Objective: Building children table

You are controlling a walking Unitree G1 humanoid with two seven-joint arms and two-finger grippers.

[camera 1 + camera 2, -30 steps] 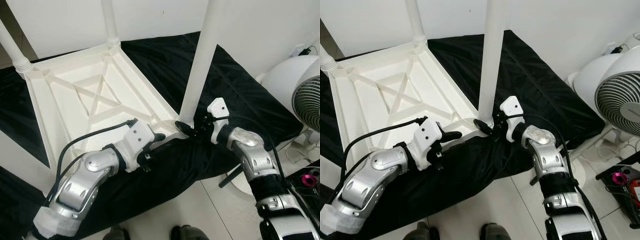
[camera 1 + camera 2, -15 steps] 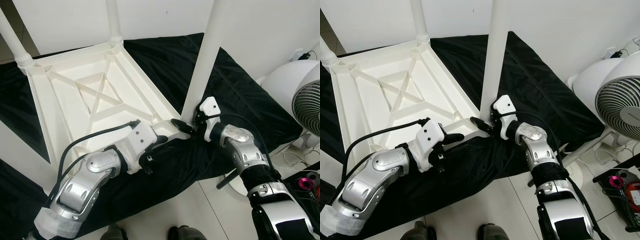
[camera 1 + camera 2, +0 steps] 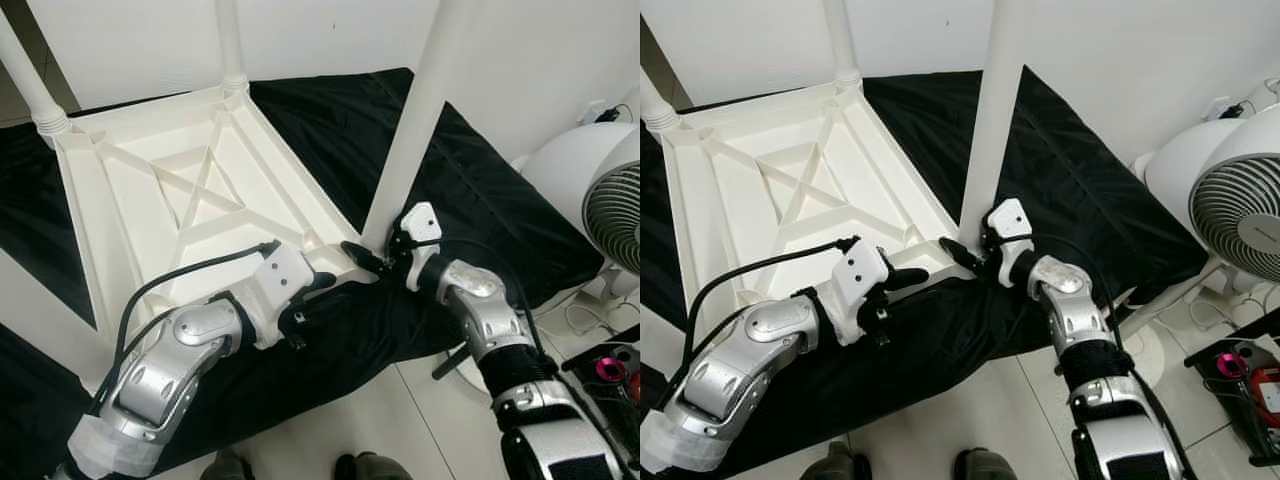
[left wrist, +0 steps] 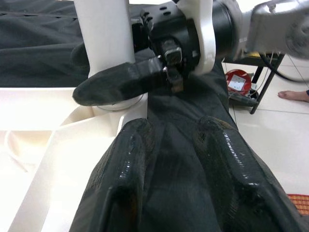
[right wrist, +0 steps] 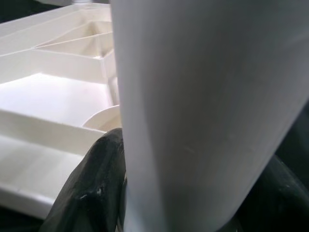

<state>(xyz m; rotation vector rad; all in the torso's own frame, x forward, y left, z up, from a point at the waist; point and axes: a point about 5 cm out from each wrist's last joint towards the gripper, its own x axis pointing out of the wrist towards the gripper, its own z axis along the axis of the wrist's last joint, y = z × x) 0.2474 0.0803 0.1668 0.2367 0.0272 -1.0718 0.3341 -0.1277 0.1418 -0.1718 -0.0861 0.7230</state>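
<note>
While upright, table leg (image 3: 992, 130) fills right end effector (image 3: 975, 255).

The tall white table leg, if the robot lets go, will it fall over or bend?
Probably no bending: the table leg looks like a stiff, thick plastic tube. It may be light, since the upside-down table looks like thin ribbed plastic. It could tip if not screwed in fully; it stands tall on a small corner socket, with the right gripper clamped around its base.
</note>
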